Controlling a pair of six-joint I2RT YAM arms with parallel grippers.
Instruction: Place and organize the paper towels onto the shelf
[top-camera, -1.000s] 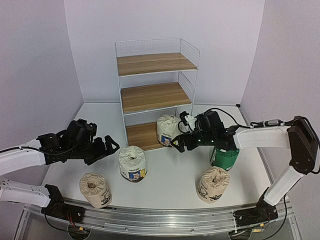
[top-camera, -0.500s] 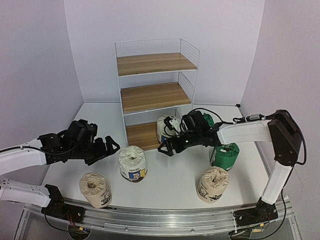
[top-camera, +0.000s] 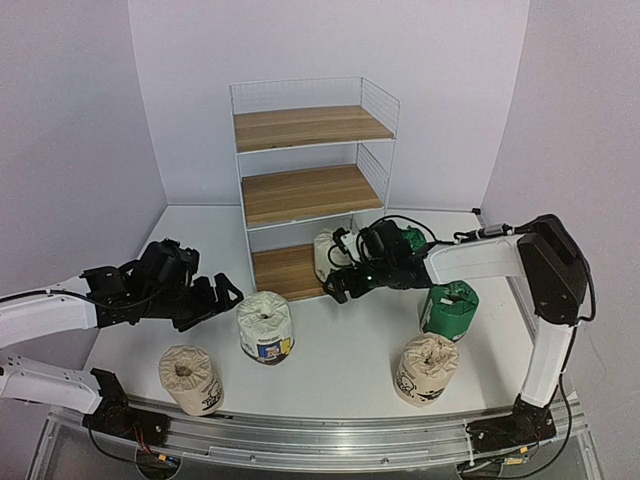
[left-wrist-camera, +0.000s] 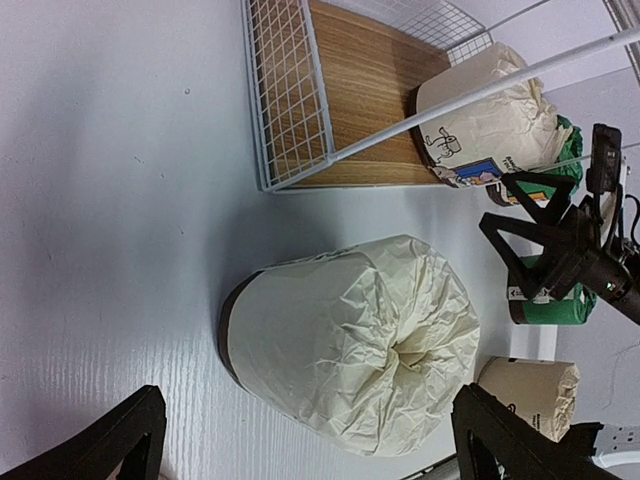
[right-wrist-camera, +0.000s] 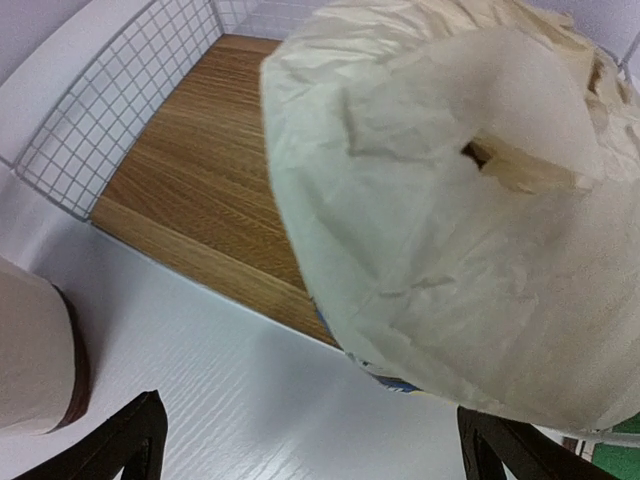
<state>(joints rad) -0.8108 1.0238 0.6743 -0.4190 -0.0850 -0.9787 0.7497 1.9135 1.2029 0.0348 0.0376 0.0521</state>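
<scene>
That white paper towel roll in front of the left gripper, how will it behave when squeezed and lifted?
The white roll probably dents under a squeeze: it looks crinkled and loosely wrapped. Squat and upright, it seems unlikely to tip.

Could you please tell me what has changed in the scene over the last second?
The right gripper swung left toward the shelf, closing in on the rear white roll at its foot, with its jaws open and holding nothing. Nothing was grasped or released. The left gripper stayed open beside the front white roll, and every roll kept its place.
</scene>
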